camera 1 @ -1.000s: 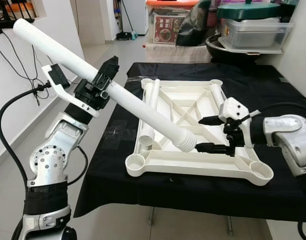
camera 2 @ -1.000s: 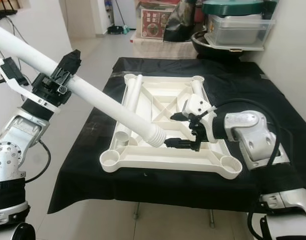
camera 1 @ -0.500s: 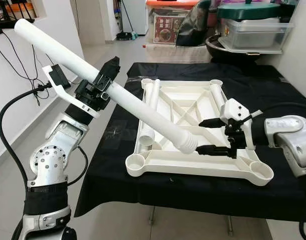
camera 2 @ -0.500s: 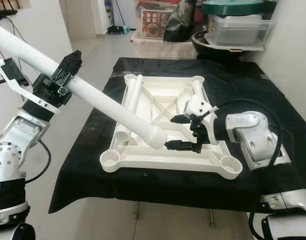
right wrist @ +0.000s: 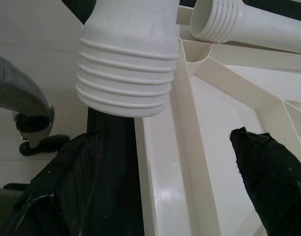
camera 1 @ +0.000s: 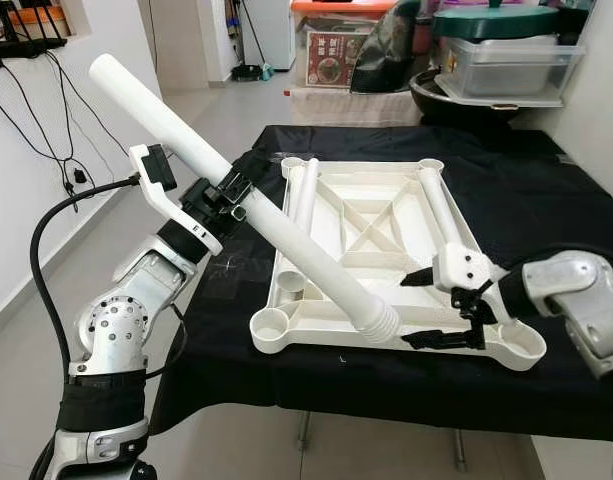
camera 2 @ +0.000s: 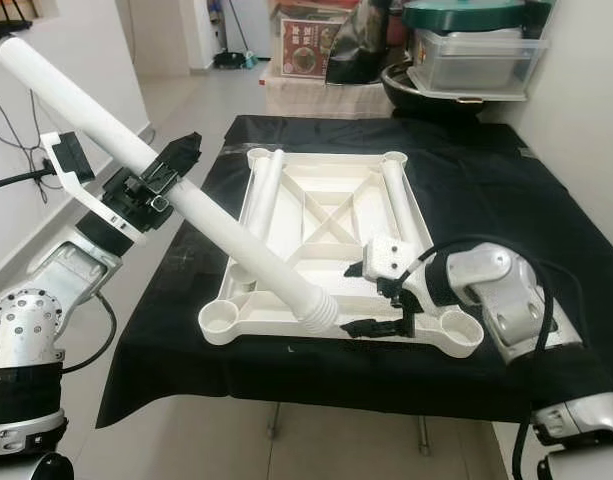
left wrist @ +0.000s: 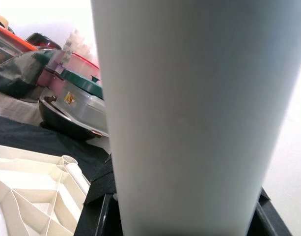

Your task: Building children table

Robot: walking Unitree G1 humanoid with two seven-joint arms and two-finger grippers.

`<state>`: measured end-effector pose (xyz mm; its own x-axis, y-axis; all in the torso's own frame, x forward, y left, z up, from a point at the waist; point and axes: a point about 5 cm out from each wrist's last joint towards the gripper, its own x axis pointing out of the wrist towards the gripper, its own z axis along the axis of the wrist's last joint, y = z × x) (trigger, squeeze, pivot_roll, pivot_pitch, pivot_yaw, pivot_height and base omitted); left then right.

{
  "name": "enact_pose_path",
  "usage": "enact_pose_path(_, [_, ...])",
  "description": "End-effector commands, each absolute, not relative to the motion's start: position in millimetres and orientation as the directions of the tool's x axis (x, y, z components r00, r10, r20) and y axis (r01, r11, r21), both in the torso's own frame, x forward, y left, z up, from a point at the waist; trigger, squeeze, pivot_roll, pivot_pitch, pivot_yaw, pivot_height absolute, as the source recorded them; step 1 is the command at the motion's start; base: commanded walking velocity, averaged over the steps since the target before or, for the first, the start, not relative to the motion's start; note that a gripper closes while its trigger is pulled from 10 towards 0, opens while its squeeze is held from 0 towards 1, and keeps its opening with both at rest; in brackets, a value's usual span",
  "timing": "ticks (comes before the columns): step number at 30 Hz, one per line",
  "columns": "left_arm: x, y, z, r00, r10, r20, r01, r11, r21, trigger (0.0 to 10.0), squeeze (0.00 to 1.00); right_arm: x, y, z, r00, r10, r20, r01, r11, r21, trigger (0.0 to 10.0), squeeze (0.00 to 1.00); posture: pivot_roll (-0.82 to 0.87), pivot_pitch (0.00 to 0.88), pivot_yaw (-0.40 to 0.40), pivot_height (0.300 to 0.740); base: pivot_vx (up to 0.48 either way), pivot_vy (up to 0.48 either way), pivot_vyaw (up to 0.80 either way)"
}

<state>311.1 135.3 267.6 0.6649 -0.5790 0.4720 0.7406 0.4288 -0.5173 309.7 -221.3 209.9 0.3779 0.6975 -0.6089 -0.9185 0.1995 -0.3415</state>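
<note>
— What do you have at the counter's (camera 1: 236,300) near edge?

— Your right end effector (camera 1: 431,310) sits there with its two black fingers spread, one tip over the white tabletop's (camera 1: 371,235) near rim, the other just inside it. It grips nothing. Right beside it is the threaded end of the white leg tube (camera 1: 286,240), hovering over that near rim — in the right wrist view the ridged end (right wrist: 125,73) hangs just past the spread fingers (right wrist: 268,172), apart from both.

— And where is the tabletop itself?

— You see it lying upside down on the black cloth, ribs facing up, a round socket at each corner. The near-left socket (camera 1: 270,326) is open, close to the tube's threaded end. Two more white legs lie inside it, one along its left side (camera 1: 304,200), one along its right (camera 1: 441,210).

— Who carries the slanted tube?

— Your left end effector (camera 1: 226,192), off the counter's left edge, pinching the tube around its middle; the tube rises from there up and away to the left. The left wrist view looks at it (left wrist: 189,113) from the side.

— Farther back?

— Beyond the counter's far edge, lidded plastic bins (camera 1: 506,60) and a dark bowl (camera 1: 451,95).
</note>
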Motion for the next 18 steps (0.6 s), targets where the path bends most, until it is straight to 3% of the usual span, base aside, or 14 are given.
enact_pose_path(1, [312.2,136.6,263.1,0.675,-0.579,0.457,0.730,0.433,-0.529,10.0,0.00,307.9,-220.7,209.6,0.371,0.704,-0.605,-0.923,0.206,-0.326,10.0,1.00,-0.06,0.000,0.012,0.740,0.000,0.000,0.00])
enact_pose_path(18, [311.8,133.3,261.1,0.678,-0.578,0.453,0.727,0.438,-0.530,10.0,0.00,299.3,-229.7,160.9,0.397,0.610,-0.686,-0.916,0.313,-0.251,10.0,1.00,-0.06,0.000,0.020,0.740,0.000,0.000,0.00])
